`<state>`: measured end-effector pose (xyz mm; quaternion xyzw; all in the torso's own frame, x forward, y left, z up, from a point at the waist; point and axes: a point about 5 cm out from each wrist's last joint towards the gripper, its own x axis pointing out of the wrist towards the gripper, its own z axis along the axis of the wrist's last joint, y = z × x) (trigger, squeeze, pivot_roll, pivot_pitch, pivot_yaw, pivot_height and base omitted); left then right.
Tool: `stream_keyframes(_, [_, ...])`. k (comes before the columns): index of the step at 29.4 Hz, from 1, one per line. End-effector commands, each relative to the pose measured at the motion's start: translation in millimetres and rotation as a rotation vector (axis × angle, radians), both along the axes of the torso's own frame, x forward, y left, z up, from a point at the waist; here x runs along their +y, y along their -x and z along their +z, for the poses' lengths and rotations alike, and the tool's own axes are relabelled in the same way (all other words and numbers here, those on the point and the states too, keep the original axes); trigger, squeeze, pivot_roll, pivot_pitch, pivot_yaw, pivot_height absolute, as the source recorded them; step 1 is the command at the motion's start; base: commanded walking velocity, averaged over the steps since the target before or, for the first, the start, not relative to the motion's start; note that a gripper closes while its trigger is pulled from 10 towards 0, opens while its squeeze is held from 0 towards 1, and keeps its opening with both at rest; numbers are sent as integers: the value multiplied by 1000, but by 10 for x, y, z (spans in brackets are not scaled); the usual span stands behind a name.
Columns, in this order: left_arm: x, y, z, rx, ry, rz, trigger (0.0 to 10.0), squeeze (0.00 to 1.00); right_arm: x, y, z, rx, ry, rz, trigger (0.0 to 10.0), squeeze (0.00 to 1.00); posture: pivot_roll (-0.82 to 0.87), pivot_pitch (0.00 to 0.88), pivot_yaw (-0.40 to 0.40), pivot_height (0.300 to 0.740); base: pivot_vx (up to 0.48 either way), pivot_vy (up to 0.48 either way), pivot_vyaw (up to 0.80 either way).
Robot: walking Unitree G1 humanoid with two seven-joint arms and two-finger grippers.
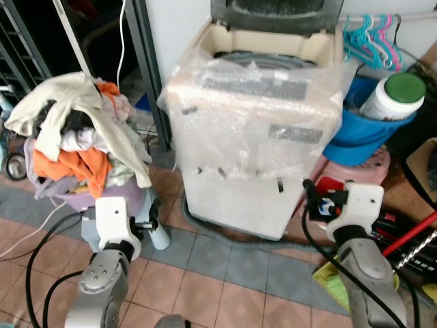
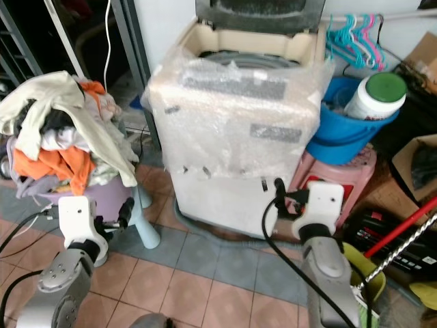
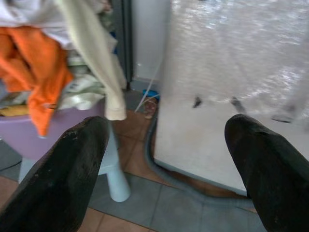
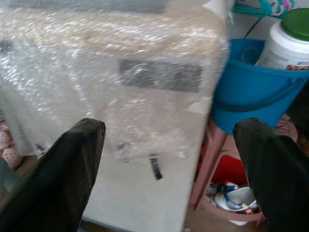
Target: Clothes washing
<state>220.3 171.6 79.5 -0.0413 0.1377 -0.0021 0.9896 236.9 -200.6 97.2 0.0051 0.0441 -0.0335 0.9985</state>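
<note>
Approaching: both arms are standing before the washing machine (image 1: 256, 130), lid up.
Left end effector (image 3: 159, 179): gaping wide, empty.
Right end effector (image 4: 169, 174): gaping wide, empty.
Clothes pile (image 1: 75, 130): sitting up-left of the left end effector; soft, light, likely tangling — pinching a top fold looks best.

Tiled floor (image 1: 205, 273), white wall (image 1: 174, 27), pink stool (image 2: 355, 174).

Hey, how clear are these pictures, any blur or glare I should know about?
Left eye view: fairly sharp, though the bubble wrap on the washing machine glares white in the daylight. Left wrist view: soft all over, the laundry pile smeared, the left tool open. Right wrist view: blurred, with shine on the wrap; the blue bucket is soft, the right tool open.
</note>
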Motion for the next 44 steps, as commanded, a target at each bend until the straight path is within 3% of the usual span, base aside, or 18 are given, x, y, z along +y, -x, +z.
stream_keyframes(1, [86,-20,39,-7,-36,34,10000,0,76,-53,15,-3,-34,24,10000,0,-70,0,1,740,0,480,0])
stream_keyframes(9, [66,-57,51,-18,-31,15,10000,0,136,-60,19,8,39,40,10000,0,-80,0,10,740,0,480,0])
stream_keyframes(12, [71,-79,63,-30,-36,23,10000,0,184,-82,33,-1,-16,45,10000,0,-80,0,8,740,0,480,0])
stream_keyframes(14, [94,-97,74,-45,-28,55,10000,0,208,-107,48,10,114,41,10000,0,-80,0,4,740,0,480,0])
stream_keyframes(16, [132,-101,77,-45,-55,91,10000,0,287,-78,47,-2,-10,172,10000,0,-78,0,-3,740,0,0,0])
stream_keyframes(23, [129,-100,96,-68,-35,86,10000,0,204,-127,42,-3,98,112,10000,0,-55,0,-28,740,0,0,0])
stream_keyframes(24, [131,-103,85,-69,-30,94,10000,0,234,-144,17,15,36,100,10000,0,-52,0,-34,740,0,0,0])
stream_keyframes(27, [124,-132,105,-90,-38,88,10000,0,286,-172,49,-6,53,102,10000,0,-44,0,-42,740,215,0,0])
stream_keyframes(30, [158,-146,132,-98,-47,96,10000,0,366,-137,60,-5,36,206,10000,0,-50,0,-33,740,400,0,0])
stream_keyframes(36, [186,-105,62,-66,-41,101,10000,0,352,-153,120,-49,57,223,10000,0,-65,0,-17,740,401,0,452])
stream_keyframes(44, [123,-164,108,-90,-37,109,10000,0,382,-198,181,-85,89,283,10000,0,-74,0,-7,740,396,0,754])
